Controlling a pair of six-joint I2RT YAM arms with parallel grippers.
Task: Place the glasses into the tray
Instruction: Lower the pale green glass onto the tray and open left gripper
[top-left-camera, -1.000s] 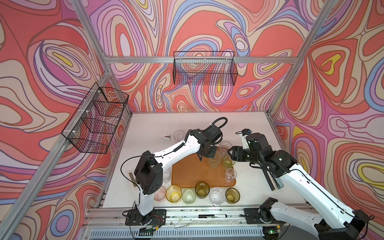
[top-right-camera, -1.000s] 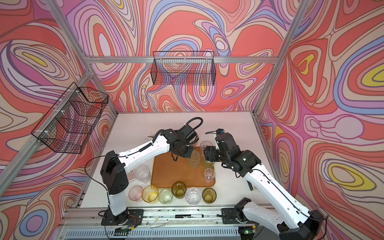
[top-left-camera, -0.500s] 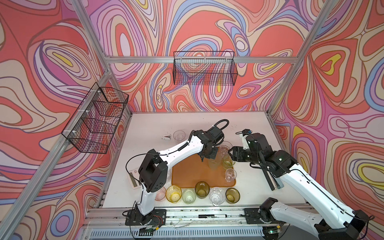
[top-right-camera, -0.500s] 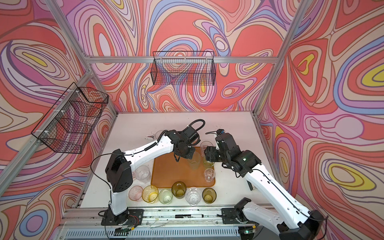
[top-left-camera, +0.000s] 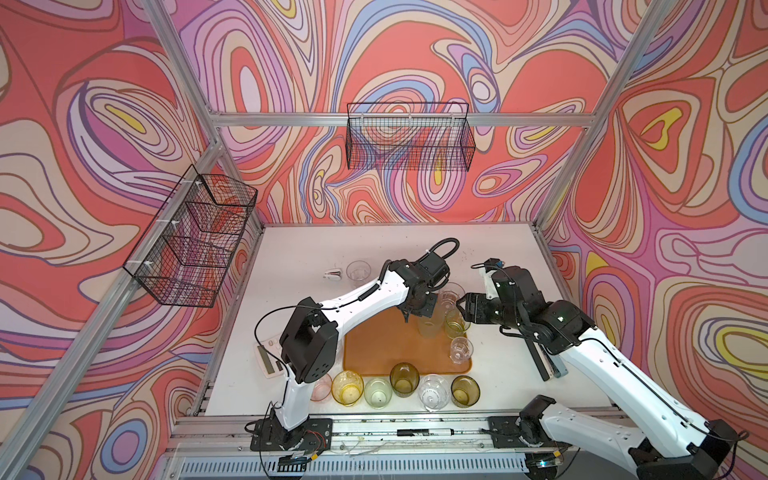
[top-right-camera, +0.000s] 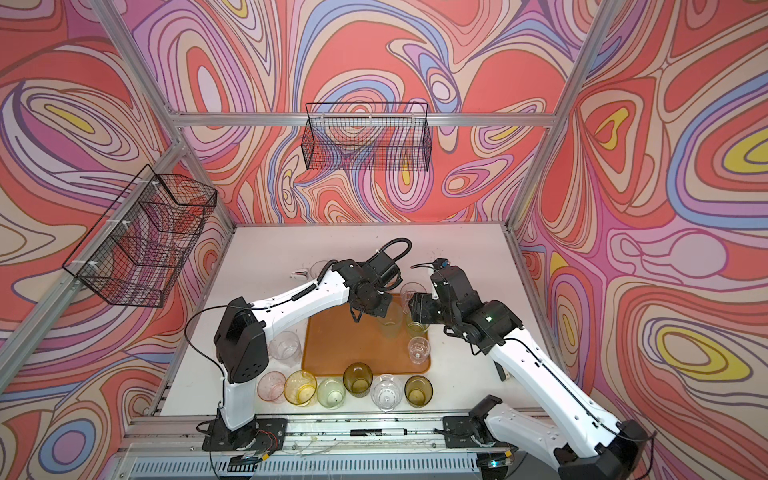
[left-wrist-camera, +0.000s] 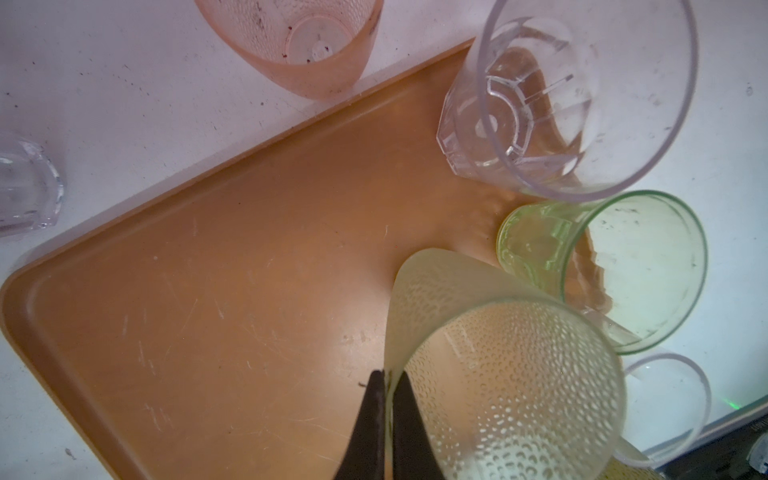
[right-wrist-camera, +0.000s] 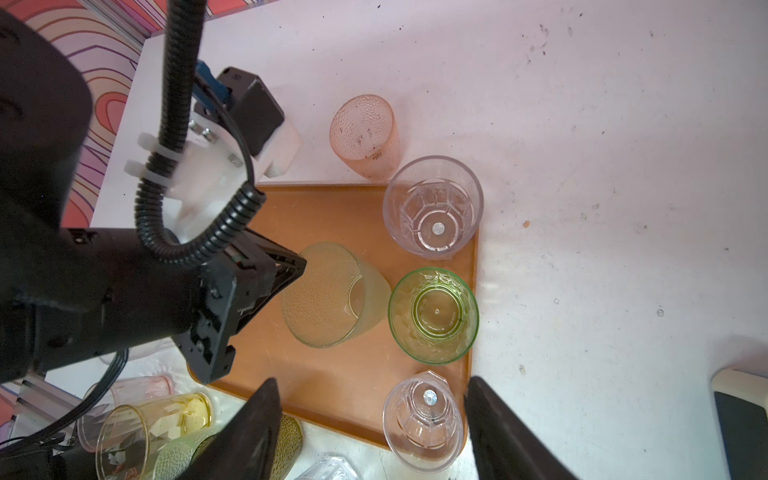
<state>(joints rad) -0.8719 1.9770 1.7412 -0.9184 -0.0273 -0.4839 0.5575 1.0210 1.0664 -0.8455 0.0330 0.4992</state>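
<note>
The left tool (left-wrist-camera: 388, 379) is pressed together on the wall of the tall frosted green glass (left-wrist-camera: 498, 374), one finger inside the mouth and one outside. In a top view this glass (top-left-camera: 430, 326) hangs at about 5 o'clock from the left tool (top-left-camera: 419, 309), over the 1 o'clock part of the tray (top-left-camera: 374, 349). Its long axis is not fully upright: it leans, with the mouth on the tool's side. I cannot tell whether its foot touches the tray floor.

The relation that matters is the small gap at 3 o'clock of the glass. There the ribbed green glass (right-wrist-camera: 434, 316) stands just beside it, already in the tray. I judge the next move is to bring the frosted glass upright, set it down and let go. Any drift toward 3 o'clock may knock the neighbour.

The left arm is the nearer one, since it holds the glass. The right tool (right-wrist-camera: 370, 386) is spread wide and holds nothing. A small clear glass (right-wrist-camera: 422, 419) shows between its fingers at the 4 o'clock corner of the tray, untouched.

A row of glasses (top-left-camera: 377, 392) waits on the worktop (top-left-camera: 316, 249) along the tray's 6 o'clock edge.
</note>
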